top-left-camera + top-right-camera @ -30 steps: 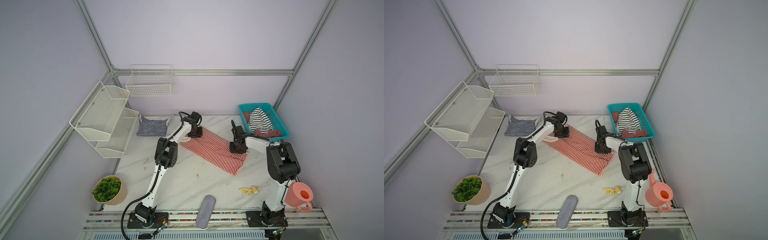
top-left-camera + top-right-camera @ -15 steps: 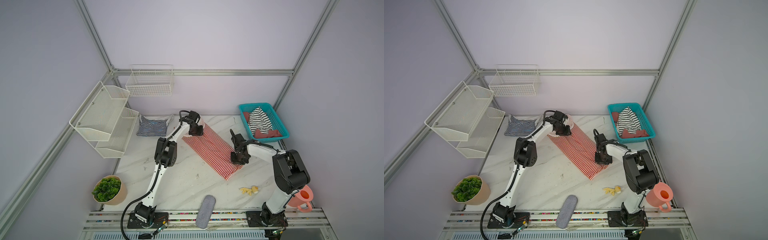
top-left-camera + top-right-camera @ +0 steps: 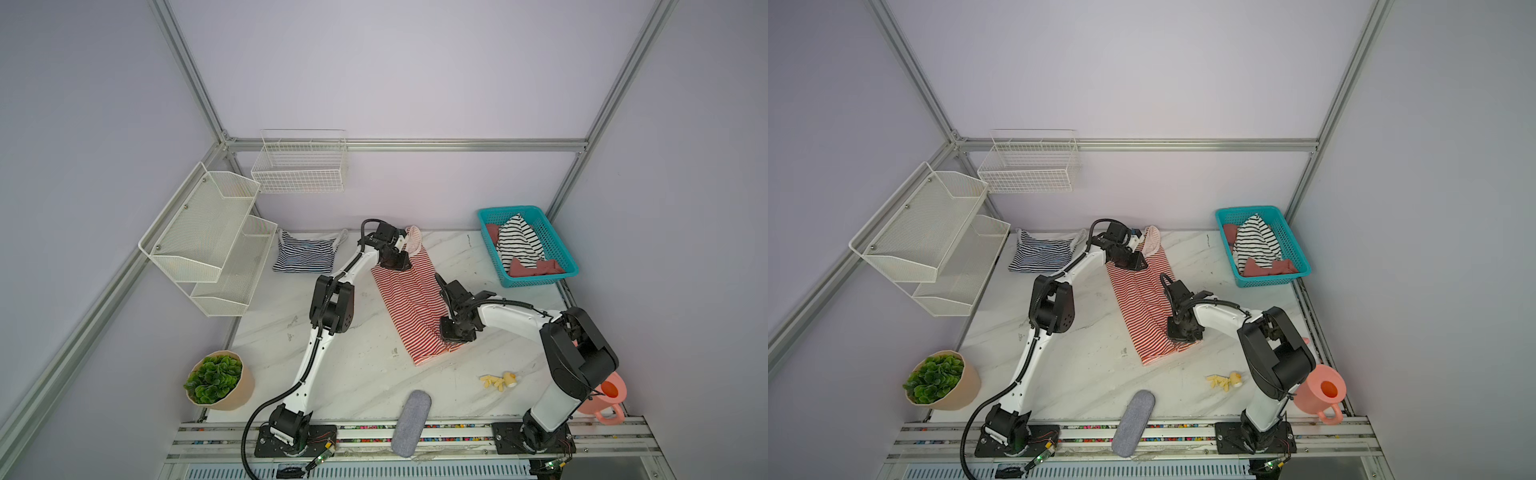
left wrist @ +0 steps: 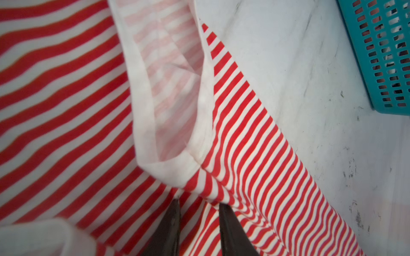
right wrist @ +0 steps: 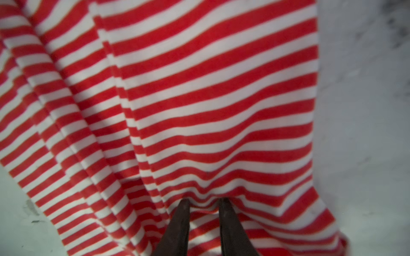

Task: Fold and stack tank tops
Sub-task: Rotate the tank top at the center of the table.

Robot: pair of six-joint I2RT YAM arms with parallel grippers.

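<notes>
Tank top (image 3: 409, 307) swung round, hem toward the front.

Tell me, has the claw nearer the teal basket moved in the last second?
Yes. The right claw has pulled away from the teal basket toward the front edge of the table, bringing the red-striped tank top along.

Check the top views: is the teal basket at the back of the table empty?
No, the teal basket holds a black-and-white striped garment and a dusty-red cloth.
</notes>
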